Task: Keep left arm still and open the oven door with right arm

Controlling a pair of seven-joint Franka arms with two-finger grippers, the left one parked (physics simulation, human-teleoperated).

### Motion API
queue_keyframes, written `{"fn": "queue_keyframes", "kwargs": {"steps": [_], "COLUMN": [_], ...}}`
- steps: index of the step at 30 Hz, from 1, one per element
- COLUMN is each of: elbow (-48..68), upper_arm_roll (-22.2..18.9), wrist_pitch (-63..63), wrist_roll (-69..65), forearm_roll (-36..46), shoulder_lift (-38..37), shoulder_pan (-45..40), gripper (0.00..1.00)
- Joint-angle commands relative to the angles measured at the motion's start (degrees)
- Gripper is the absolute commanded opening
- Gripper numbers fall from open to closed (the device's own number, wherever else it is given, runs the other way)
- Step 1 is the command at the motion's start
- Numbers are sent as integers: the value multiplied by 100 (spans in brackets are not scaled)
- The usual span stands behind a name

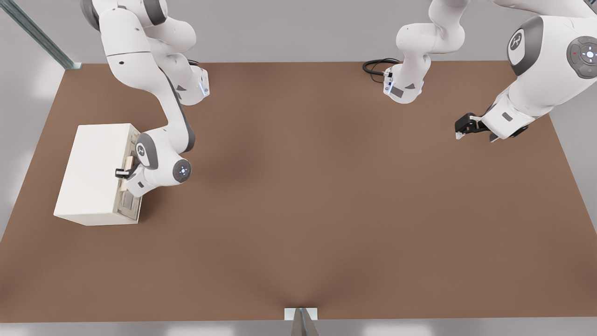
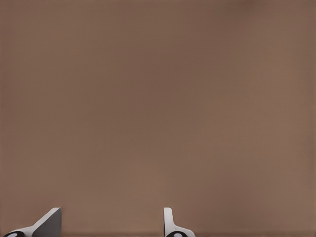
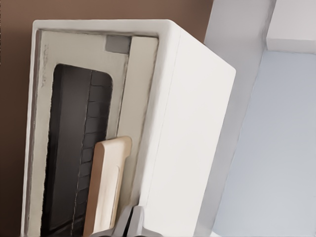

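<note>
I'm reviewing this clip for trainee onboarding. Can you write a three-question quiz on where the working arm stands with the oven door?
1. True or false: the oven door is already swung wide open.
2. Which part of the oven is the gripper at? A) the plain cream top B) the wooden bar handle C) the rear wall
3. Fill in: in the front view, the oven stands on the table at the front view's ____ side.

Key:
1. False; the door lies flush in its frame.
2. B; the gripper is at the handle on the oven's front.
3. Left.
</note>
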Motion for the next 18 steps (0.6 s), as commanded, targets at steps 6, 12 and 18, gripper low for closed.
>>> {"fn": "queue_keyframes", "kwargs": {"steps": [6, 12, 18], "elbow": [-39, -56, -91], "upper_arm_roll": [-2, 7, 24], "wrist_pitch": [34, 34, 34], "wrist_roll": [223, 223, 223], "forearm_roll": [-122, -122, -122], "shoulder_lift": [95, 139, 139], "shoulder_pan": [14, 31, 23], "gripper": [21, 21, 21]}}
